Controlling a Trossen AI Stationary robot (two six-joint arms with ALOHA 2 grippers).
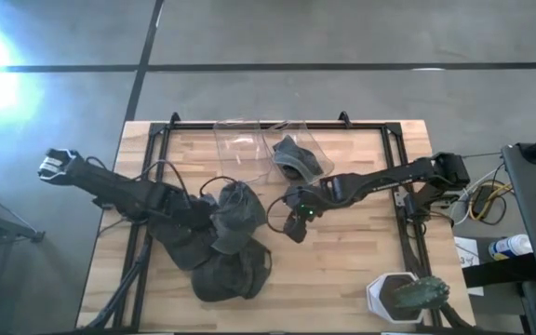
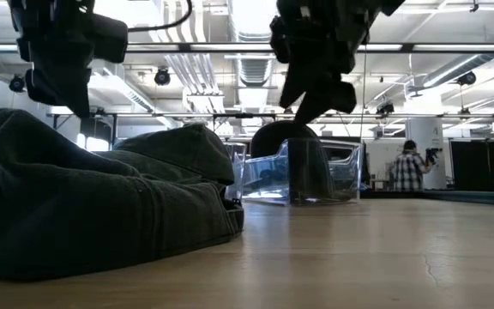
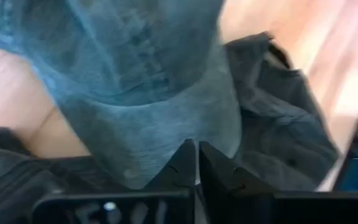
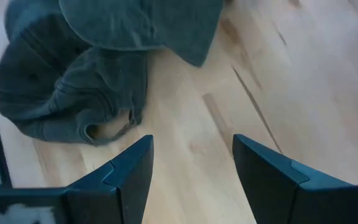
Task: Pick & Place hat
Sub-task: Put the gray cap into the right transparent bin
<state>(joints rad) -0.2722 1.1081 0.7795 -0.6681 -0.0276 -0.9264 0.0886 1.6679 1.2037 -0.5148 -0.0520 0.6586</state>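
Three dark grey hats lie on the wooden table left of centre, partly over one another. They fill the low view's left side. A fourth hat lies in a clear plastic container at the far edge. My left gripper is shut, right over the nearer pile's upper hat. My right gripper is open and empty, above bare wood to the right of the hats. My left gripper's shut fingertips stand at the brim of the upper hat, coming from above and the table's left. I cannot tell whether they touch it. The hat lies on the table and on the other hats.
A black metal frame runs along the table's far, left and right sides. A white holder with a green object stands at the near right corner. Bare wood lies right of the hats. A person stands far off in the room.
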